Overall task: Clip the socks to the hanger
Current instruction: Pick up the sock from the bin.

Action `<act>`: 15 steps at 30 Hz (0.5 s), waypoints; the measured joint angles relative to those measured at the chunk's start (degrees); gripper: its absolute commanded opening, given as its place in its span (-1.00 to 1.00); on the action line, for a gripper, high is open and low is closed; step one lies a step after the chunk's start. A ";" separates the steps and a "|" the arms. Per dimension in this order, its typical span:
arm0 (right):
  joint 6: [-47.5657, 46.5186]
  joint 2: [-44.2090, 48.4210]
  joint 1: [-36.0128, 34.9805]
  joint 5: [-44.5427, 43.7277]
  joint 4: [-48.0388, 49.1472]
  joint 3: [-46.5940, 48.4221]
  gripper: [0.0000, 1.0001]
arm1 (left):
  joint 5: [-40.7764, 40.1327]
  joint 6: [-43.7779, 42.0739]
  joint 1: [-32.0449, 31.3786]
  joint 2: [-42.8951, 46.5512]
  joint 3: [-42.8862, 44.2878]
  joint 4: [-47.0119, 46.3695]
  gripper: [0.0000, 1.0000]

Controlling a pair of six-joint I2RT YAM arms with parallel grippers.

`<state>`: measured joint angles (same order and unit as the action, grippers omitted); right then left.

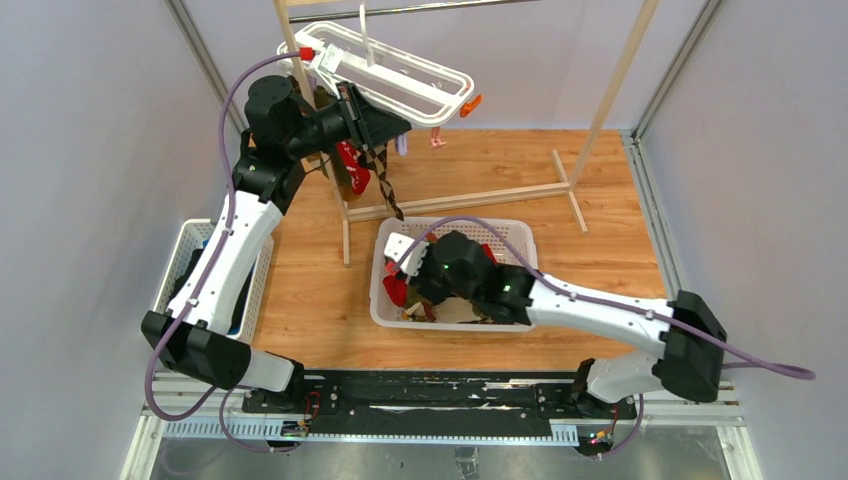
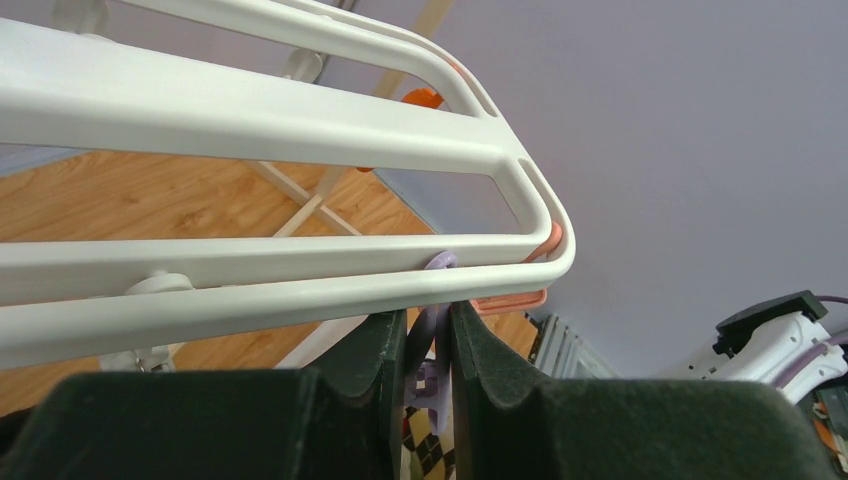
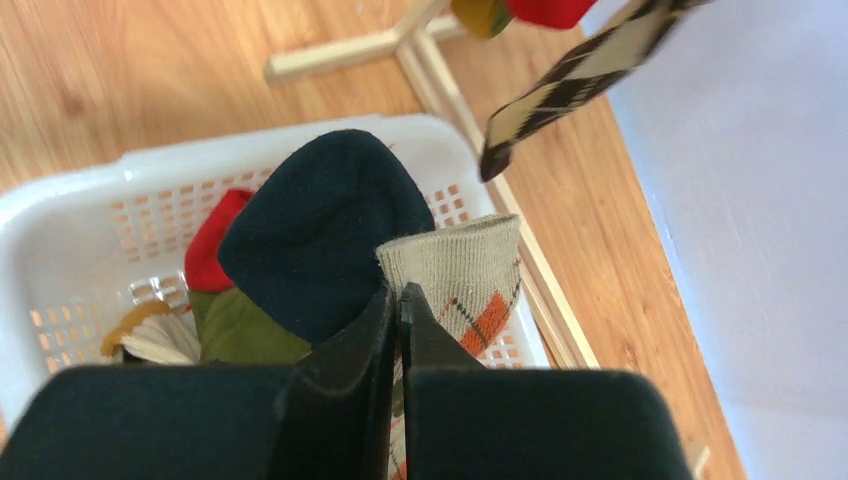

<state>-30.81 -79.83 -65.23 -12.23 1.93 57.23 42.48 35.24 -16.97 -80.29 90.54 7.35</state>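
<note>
The hanger [image 2: 250, 125] is a white plastic oval frame with double rails. It hangs tilted from the wooden rack [image 1: 610, 90] above the far left part of the table, and small orange, salmon and lilac clips dangle under its rim. Three socks already hang below it: a red sock [image 1: 350, 160], a brown argyle sock [image 1: 385, 185] that trails lowest, and a darker olive one behind them.

The left gripper [image 2: 428, 320] is raised right beneath the frame's rounded end. Its fingers are drawn almost together and pinch the lilac clip [image 2: 437, 300] between them.

The remaining socks lie heaped in a white basket [image 3: 100, 180] near the middle of the table's near edge. They are a navy sock [image 3: 320, 230], bulging and rounded, a second red one, an olive-green one and something pale and ribbed.

The right gripper [image 3: 398, 295] reaches down into this basket. Its fingers are pressed fully together, and the ribbed cuff of a tan argyle sock [image 3: 460, 270] with orange diamonds is caught at their tips. The navy sock rests against the left side of that cuff.
</note>
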 measured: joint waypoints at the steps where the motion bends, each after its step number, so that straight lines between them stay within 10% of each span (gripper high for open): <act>1: 1.31 1.84 0.66 0.83 0.83 -0.52 -1.00 | 0.00 -0.02 0.00 0.04 0.00 0.04 -1.00; 15: 15.65 1.05 3.15 12.79 9.46 -8.74 -0.79 | 0.39 -0.15 0.02 0.22 0.00 0.13 -1.00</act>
<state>-15.16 -78.78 -62.08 0.56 11.40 48.49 42.87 35.09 -16.95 -80.07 90.54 7.49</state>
